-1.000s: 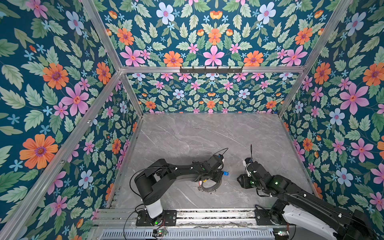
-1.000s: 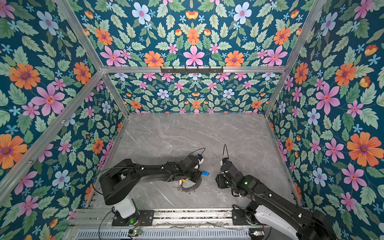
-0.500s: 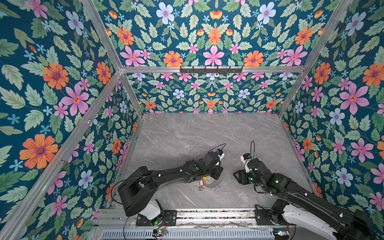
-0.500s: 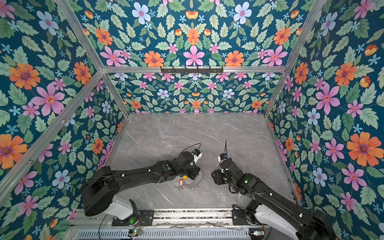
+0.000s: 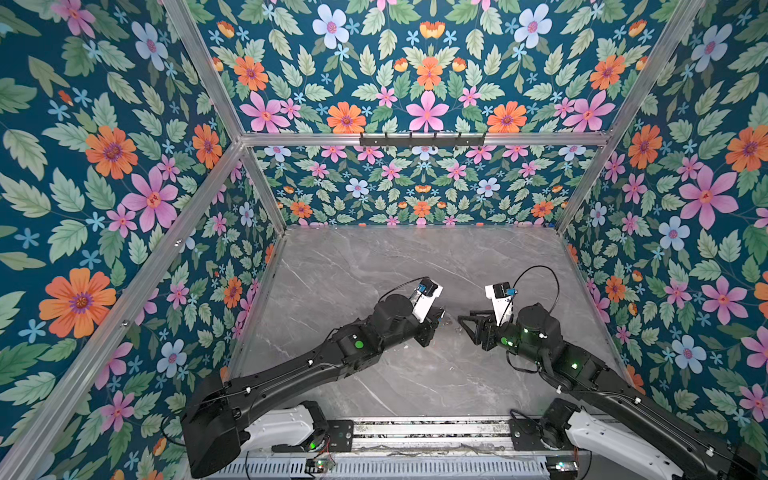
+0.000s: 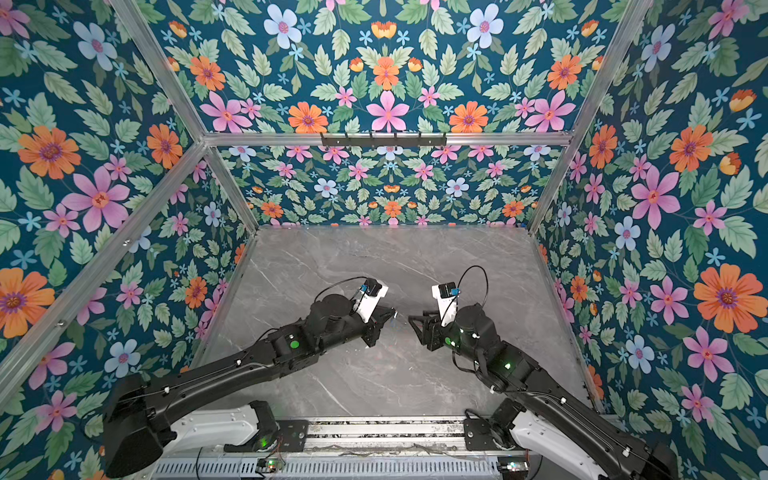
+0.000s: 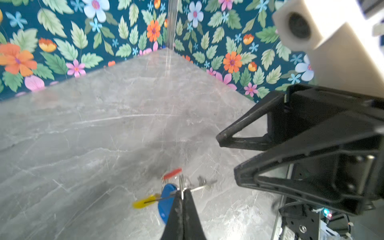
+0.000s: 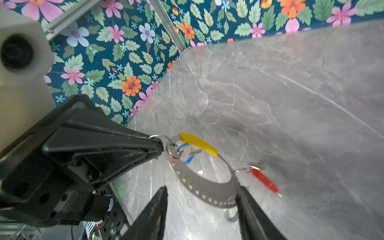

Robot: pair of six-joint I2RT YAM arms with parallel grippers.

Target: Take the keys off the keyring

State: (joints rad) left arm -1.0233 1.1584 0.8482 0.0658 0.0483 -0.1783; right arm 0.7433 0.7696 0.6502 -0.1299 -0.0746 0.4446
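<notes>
In the right wrist view the keyring (image 8: 199, 187), a flat dark grey hoop with a yellow arc (image 8: 197, 143), hangs tilted above the marble. My left gripper (image 8: 160, 149) is shut on a small silver split ring (image 8: 164, 140) at the hoop's edge. A key with a blue tag (image 8: 188, 159) hangs by that ring. The key with the red tag (image 8: 264, 180) dangles from the far side. My right gripper (image 8: 201, 193) is open, the hoop's lower edge reaching one finger (image 8: 243, 199). In the left wrist view the left gripper (image 7: 182, 192) pinches the ring beside the blue tag (image 7: 166, 199). In both top views the grippers (image 5: 440, 313) (image 6: 413, 324) face each other.
The grey marble floor (image 5: 374, 270) is walled by floral panels (image 5: 415, 195) on three sides, with aluminium posts at the corners. A black hook rail (image 5: 422, 139) sits high on the back wall. The arm bases stand on a rail (image 5: 415, 436) at the front edge.
The left gripper has lifted the keyring off the floor, nearly straight up. The right gripper has moved left and up towards it, its jaws about as wide as before.
</notes>
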